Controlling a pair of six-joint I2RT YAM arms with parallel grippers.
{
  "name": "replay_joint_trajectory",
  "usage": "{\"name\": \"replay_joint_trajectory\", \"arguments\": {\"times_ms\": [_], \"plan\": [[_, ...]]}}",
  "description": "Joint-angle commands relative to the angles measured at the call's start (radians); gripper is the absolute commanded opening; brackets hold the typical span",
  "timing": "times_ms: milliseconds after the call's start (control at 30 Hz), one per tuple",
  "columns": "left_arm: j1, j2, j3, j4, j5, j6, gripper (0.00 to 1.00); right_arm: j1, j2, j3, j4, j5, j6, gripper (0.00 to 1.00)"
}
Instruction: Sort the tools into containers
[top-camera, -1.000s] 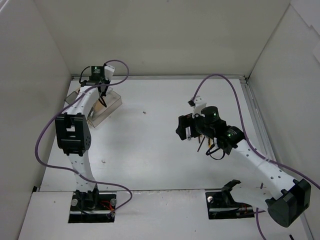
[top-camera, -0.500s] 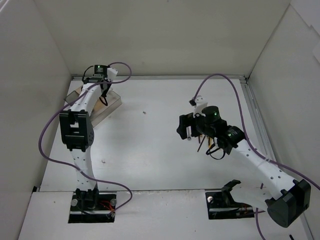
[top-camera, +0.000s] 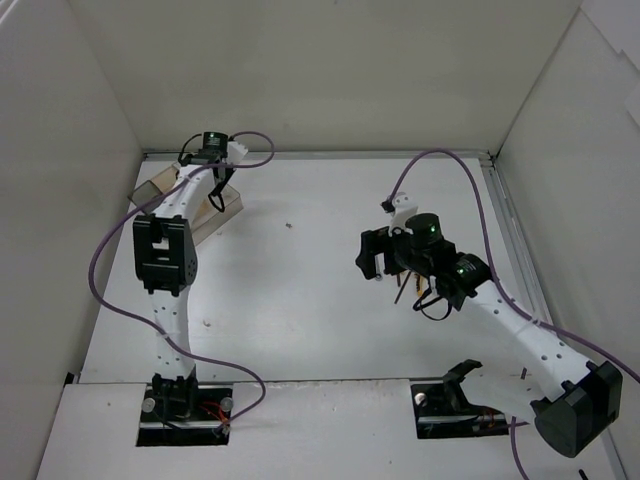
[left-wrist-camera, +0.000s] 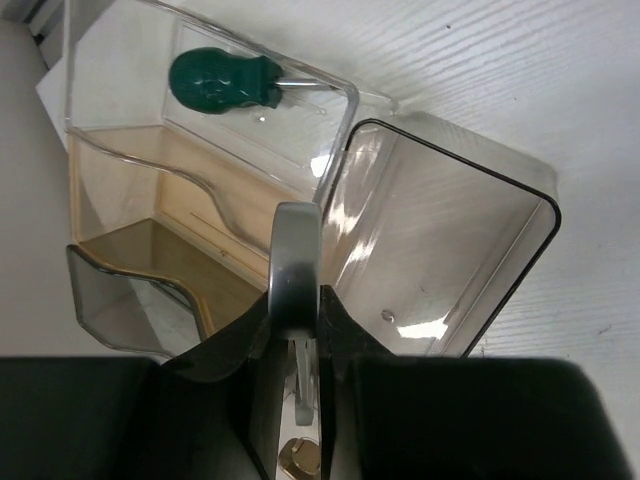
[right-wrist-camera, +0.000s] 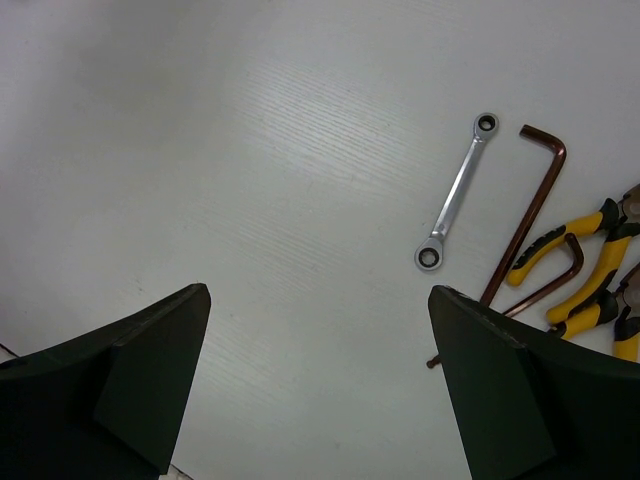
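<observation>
From above, the left gripper (top-camera: 215, 196) hangs over the boxes (top-camera: 150, 184) in the far-left corner, and the right gripper (top-camera: 368, 257) hovers mid-table.

Left wrist: the jaws are clamped on a silver tool (left-wrist-camera: 295, 262) above the boxes, 1 of which holds a green screwdriver (left-wrist-camera: 222, 81).

Right wrist: the jaws are wide apart and empty above a wrench (right-wrist-camera: 458, 190), 2 hex keys (right-wrist-camera: 525, 225) and pliers (right-wrist-camera: 612, 225) on the table (right-wrist-camera: 200, 150).

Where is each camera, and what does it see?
Top external: high behind, facing down at the white table; left arm, right arm show.
Left wrist: above clear plastic boxes, facing down; fingers pinch a grey metal tool.
Right wrist: above a silver ring wrench, facing down; open fingers show.
Top and left wrist share the boxes.
</observation>
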Motion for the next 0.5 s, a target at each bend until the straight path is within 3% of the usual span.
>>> {"name": "replay_joint_trajectory", "arguments": {"times_ms": [0,267,467], "plan": [[-0.003,-0.024,0.065,-0.008,-0.028,0.035,0.0,-0.008,-0.034,-0.005,0.044,0.018,-0.006,0.89],[-0.021,0.028,0.105,-0.031,-0.019,0.004,0.0,-0.022,-0.043,-0.014,0.038,0.031,0.0,0.9],[-0.021,0.037,0.103,-0.037,0.033,-0.032,0.08,-0.028,-0.054,-0.017,0.029,0.044,0.0,0.9]]}}
